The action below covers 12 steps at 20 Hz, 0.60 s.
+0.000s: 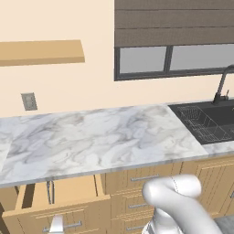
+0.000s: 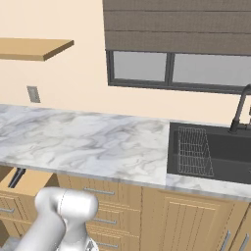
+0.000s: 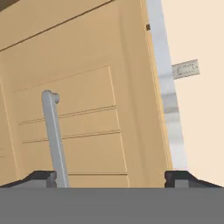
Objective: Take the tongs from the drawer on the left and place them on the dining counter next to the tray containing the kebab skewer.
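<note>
Drawer (image 1: 68, 194) pulled open, light wood, tongs (image 1: 50, 192) inside

The drawer (image 1: 55, 201) stands pulled out under the worktop (image 1: 91, 137), with the tongs (image 1: 50, 192) lying in it above the gripper (image 3: 111, 178). In the hand view the drawer's bar handle (image 3: 54, 135) runs just inside one fingertip. The sink (image 1: 208, 119) sits well off to the gripper's right.

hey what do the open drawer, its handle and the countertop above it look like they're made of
The drawer: light wood, matte, judging by its flat tan faces. Its handle: probably brushed metal, a slim silver-grey bar. The worktop: looks like polished marble, white with grey veins, though the render leaves that open.
</note>
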### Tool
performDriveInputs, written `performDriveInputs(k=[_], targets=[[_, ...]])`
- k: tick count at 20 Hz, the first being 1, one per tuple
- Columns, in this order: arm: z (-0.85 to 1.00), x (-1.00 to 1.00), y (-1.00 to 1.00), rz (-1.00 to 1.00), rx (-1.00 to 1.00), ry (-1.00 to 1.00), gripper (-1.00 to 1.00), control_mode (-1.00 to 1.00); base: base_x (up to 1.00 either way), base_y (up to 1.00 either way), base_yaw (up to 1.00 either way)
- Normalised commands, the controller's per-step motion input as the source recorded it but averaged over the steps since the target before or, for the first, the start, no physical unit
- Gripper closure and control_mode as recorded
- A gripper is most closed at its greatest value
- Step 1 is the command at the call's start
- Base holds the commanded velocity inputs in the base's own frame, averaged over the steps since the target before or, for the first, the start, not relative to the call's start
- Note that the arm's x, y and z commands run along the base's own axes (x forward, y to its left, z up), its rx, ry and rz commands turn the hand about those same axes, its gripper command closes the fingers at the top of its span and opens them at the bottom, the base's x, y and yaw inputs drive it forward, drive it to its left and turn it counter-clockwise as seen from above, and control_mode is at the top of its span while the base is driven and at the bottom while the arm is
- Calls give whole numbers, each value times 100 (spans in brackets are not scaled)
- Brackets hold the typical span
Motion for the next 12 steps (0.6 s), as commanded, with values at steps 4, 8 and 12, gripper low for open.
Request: performDriveInputs(k=[4, 8, 12], targets=[[48, 0, -7, 0, 18, 12, -100, -100, 0, 0, 0], [43, 0, -7, 0, 19, 18, -100, -100, 0, 0, 0], [40, 0, -5, 0, 20, 26, -100, -100, 0, 0, 0]])
